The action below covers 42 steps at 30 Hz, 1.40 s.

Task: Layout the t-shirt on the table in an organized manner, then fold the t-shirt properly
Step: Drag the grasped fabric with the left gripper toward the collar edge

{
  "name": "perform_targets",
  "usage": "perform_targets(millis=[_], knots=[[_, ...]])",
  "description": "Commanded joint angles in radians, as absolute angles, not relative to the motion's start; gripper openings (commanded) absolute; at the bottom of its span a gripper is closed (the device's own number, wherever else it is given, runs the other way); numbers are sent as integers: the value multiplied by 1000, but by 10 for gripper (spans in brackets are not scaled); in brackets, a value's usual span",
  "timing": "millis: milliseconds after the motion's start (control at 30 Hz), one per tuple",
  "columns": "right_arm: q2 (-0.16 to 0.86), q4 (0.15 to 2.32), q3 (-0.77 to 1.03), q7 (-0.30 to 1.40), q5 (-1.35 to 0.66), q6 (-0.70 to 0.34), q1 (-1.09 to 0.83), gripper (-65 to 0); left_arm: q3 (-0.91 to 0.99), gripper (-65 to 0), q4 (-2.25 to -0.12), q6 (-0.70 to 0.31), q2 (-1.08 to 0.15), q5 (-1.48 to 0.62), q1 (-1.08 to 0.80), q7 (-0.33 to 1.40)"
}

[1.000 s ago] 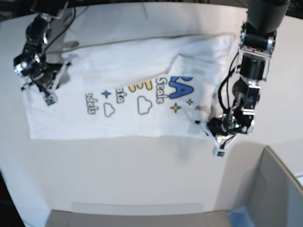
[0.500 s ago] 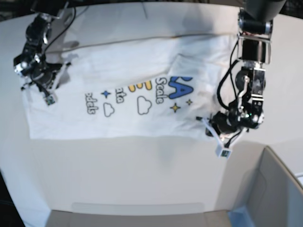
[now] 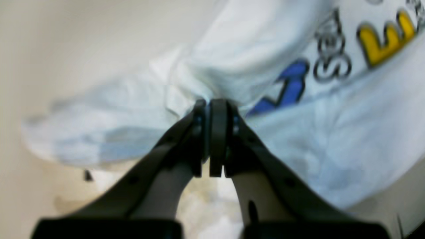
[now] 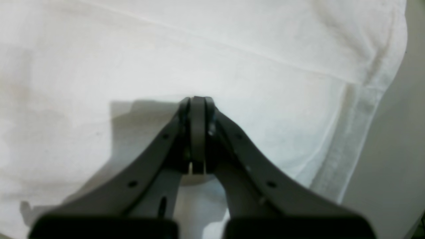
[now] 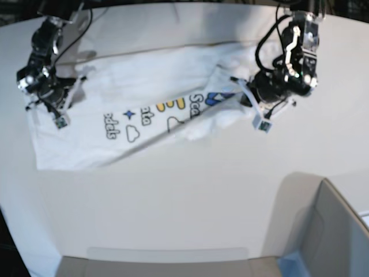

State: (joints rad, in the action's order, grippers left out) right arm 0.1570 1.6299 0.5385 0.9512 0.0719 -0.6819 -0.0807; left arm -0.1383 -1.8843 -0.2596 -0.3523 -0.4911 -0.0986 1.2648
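The white t-shirt (image 5: 144, 75) lies on the white table (image 5: 173, 202) with its blue-yellow lettering face up. My left gripper (image 5: 248, 101) is shut on the shirt's right part and holds it lifted, so the cloth hangs in a slanted fold across the print. In the left wrist view the jaws (image 3: 212, 104) pinch bunched white cloth (image 3: 332, 139) beside the blue letters. My right gripper (image 5: 57, 107) hovers above the shirt's left end. In the right wrist view it (image 4: 196, 99) is shut, tips in the air above the flat white cloth (image 4: 232, 66) near a hem.
A grey open-topped bin (image 5: 328, 231) stands at the near right corner. A flat beige panel (image 5: 161, 262) runs along the near edge. The table's curved far edge lies behind both arms.
My left gripper has risen and moved toward the far side with the shirt's right lower corner, dragging cloth over part of the lettering. My right arm has stayed still.
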Motion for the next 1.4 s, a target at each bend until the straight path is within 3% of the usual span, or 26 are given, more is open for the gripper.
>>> perform_targets(millis=[0,267,467,567,967,1167,1367], knots=[[163,1629,539,993,99,-698,-82,-650,-136,-650,-1905,-262,-360,-495,-99,1256],[162,1629,536,993,99,-698,-81,-650,-127,-649,-1914,-257,-360,-490,-122,1270],[162,1629,536,993,99,-698,-81,-650,-127,-492,-2045,-255,-358,-498,-113,1270],[162,1627,536,993,99,-698,-82,-650,-127,-444,-2043,-255,-358,-521,-113,1268],[162,1627,536,992,99,-698,-82,-650,-142,-431,-2041,-260,-358,-553,-22,1257],[162,1627,536,992,99,-698,-82,-650,-366,-361,-2026,-257,-420,-544,74,1256],[162,1627,536,992,99,-698,-85,-650,-456,-357,-2018,-229,-444,-415,88,1256]])
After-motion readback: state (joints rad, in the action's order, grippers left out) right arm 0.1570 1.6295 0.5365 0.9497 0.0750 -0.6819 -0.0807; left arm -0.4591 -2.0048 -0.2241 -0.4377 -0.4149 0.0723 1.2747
